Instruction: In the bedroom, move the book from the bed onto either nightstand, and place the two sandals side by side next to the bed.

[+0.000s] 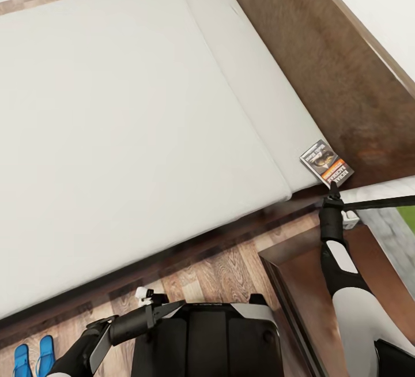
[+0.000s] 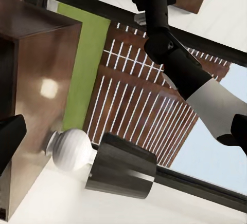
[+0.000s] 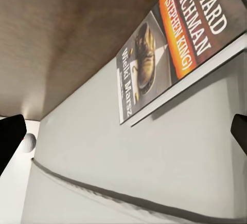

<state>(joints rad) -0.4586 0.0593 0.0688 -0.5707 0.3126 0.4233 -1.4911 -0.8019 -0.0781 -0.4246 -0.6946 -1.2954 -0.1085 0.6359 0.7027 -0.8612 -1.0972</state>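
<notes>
Sandals (image 1: 34, 358): laid side by side on the wood floor beside the bed (image 1: 127, 112).
Left claw: spread open, nothing held.
Book (image 1: 327, 162): laid at the mattress corner by the headboard (image 1: 323, 60).
Right claw (image 1: 334, 191): spread open just short of the book, nothing held.
Nightstand (image 1: 311, 285): placed beneath the right arm.

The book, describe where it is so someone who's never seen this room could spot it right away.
Find the bed with its off-white mattress and go to the corner by the dark wooden headboard. The book lies flat there, just beyond the right gripper. Its dark cover with an orange band is the only printed, colourful thing on the mattress.
</notes>
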